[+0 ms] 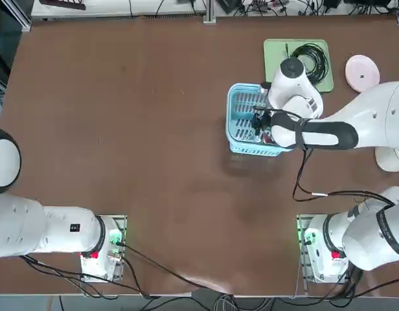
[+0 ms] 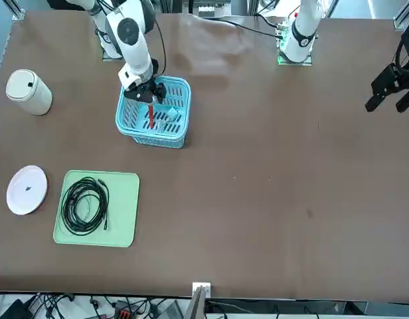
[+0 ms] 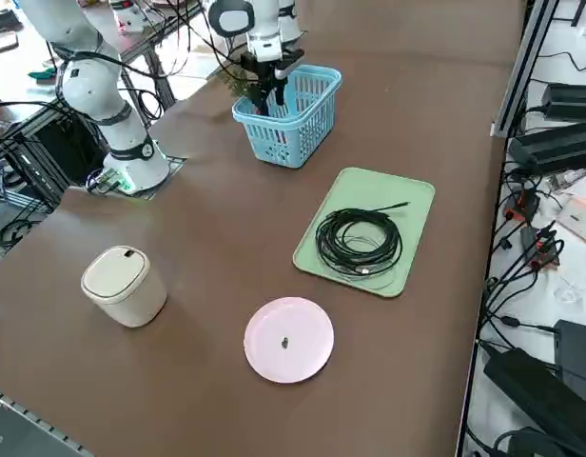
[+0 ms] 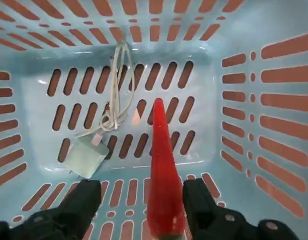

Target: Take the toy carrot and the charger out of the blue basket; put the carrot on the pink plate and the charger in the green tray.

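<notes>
While hovering inside the blue basket (image 4: 244, 30), the right gripper (image 4: 141, 207) is straddling the toy carrot (image 4: 161, 175), jaws wide; charger (image 4: 86, 157) lying beside it. Next: close, lift toward pink plate (image 3: 289, 339).

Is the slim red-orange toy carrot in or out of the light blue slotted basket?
In: the carrot leans on the basket floor, between the open right gripper fingers.

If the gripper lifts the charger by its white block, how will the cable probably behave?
The charger probably lifts easily: its block looks small. Its thin looped cable will likely dangle limply. It might snag on the slots of the blue basket. The right gripper is open, straddling the toy carrot.
</notes>
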Robot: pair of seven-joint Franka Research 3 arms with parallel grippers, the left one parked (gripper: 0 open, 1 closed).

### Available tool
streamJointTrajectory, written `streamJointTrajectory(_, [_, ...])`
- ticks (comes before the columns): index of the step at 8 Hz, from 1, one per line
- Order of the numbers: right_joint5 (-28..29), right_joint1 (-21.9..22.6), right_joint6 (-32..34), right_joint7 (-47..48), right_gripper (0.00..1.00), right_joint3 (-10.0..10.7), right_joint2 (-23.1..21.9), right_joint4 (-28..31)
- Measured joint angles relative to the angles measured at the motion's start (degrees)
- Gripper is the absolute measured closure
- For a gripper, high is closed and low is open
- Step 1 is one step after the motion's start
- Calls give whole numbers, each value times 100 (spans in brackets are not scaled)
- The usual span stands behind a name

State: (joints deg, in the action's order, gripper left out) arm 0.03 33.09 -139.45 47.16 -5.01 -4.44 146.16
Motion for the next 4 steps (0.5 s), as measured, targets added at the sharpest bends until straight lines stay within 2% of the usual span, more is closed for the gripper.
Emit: streamJointTrajectory(4, [0,-48,-247,0,0,6,12,195])
